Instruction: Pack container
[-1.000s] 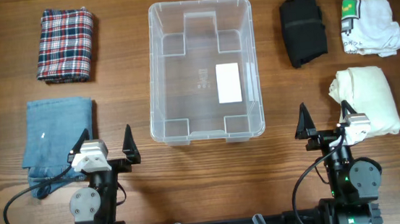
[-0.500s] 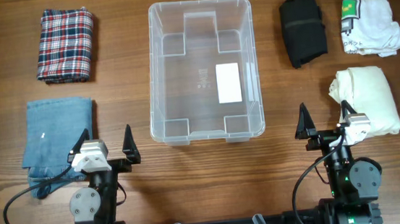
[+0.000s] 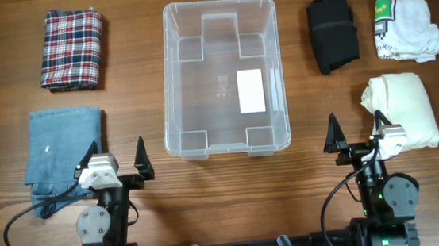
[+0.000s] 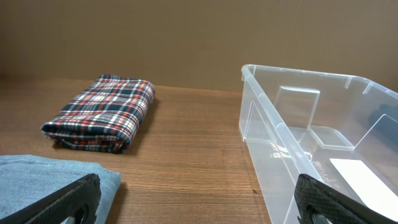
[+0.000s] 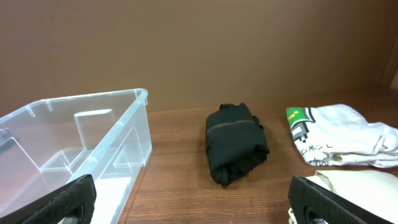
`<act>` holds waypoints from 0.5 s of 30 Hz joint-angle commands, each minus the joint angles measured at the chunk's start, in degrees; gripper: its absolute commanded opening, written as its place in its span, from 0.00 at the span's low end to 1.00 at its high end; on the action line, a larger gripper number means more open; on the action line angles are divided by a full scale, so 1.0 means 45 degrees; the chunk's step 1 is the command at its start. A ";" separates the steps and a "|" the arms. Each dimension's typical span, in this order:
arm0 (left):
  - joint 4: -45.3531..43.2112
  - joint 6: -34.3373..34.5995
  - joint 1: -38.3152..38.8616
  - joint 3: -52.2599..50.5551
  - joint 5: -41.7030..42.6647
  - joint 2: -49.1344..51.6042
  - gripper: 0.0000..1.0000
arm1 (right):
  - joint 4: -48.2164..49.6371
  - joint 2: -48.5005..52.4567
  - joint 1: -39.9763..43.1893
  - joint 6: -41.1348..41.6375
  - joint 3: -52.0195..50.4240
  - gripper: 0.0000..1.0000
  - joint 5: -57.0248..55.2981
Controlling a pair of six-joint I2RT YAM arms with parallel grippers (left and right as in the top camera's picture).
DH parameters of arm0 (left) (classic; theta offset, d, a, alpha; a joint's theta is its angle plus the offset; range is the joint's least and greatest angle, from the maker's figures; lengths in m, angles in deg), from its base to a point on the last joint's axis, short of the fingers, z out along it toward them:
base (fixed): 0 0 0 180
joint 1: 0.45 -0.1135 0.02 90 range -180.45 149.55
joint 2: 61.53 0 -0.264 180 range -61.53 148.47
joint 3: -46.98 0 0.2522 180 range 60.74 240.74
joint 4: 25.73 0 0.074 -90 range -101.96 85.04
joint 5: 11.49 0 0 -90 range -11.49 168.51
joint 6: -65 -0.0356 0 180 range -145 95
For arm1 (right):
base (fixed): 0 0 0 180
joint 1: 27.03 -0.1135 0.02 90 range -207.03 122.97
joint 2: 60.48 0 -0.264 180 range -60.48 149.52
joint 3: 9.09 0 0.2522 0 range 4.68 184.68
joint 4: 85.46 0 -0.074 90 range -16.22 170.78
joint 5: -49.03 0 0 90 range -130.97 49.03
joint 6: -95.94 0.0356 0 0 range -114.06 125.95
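Spotted L gripper (image 3: 118,157) spread wide, nr folded denim (image 3: 58,149); R gripper (image 3: 357,133) likewise spread, by cream cloth (image 3: 405,107). Found container (image 3: 218,4) upright betw. plaid cloth (image 3: 71,50) & black cloth (image 3: 333,32).

left tool (image 3: 117,154) — jaws wide | right tool (image 3: 356,131) — jaws wide

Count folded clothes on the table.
5: plaid cloth far left, blue cloth near left, black cloth right of the container, white printed tee far right, cream cloth near right. The container holds none.
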 commanded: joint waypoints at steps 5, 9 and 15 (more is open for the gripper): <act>0.0073 -0.0194 -0.0073 -0.0024 -0.0078 -0.0092 1.00 | 0.0024 -0.0087 -0.0039 -0.0228 -0.0019 1.00 0.0199; 0.0078 -0.0194 -0.0073 -0.0024 -0.0078 -0.0092 1.00 | 0.0015 -0.0087 -0.0039 -0.0248 -0.0019 1.00 0.0034; 0.0073 -0.0194 -0.0073 -0.0024 -0.0078 -0.0092 1.00 | -0.0005 -0.0087 -0.0039 -0.0238 -0.0019 1.00 0.0015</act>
